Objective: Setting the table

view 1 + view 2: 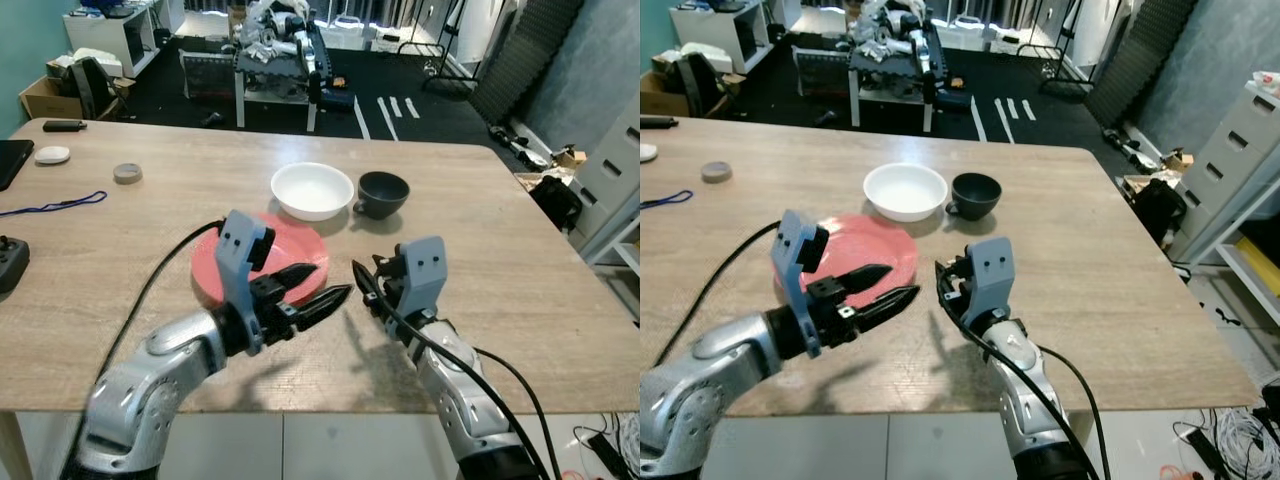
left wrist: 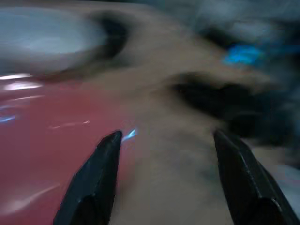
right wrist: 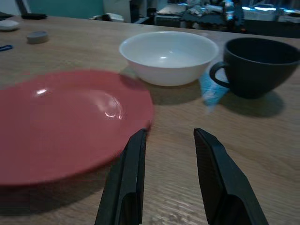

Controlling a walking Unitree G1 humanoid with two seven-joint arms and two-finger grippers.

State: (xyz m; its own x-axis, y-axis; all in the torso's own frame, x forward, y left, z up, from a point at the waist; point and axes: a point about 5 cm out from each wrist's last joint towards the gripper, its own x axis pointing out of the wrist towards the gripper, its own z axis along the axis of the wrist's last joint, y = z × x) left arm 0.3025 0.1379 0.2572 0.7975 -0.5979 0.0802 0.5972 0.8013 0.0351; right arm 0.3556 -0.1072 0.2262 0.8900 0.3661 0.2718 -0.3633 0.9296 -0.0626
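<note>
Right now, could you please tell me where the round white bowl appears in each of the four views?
Left eye view: the round white bowl sits at centre, beyond the flat red plate.
Right eye view: left of centre.
Left wrist view: a blurred pale shape at the top left corner.
Right wrist view: upper centre.
Shared landmark: the dark grey cup beside it.

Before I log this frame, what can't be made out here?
- Left wrist view: motion blur smears the plate and the dark shapes beyond it.
- Eye views: the left gripper covers the plate's near rim.
- Black items at the table's left edge are cut off.
</note>
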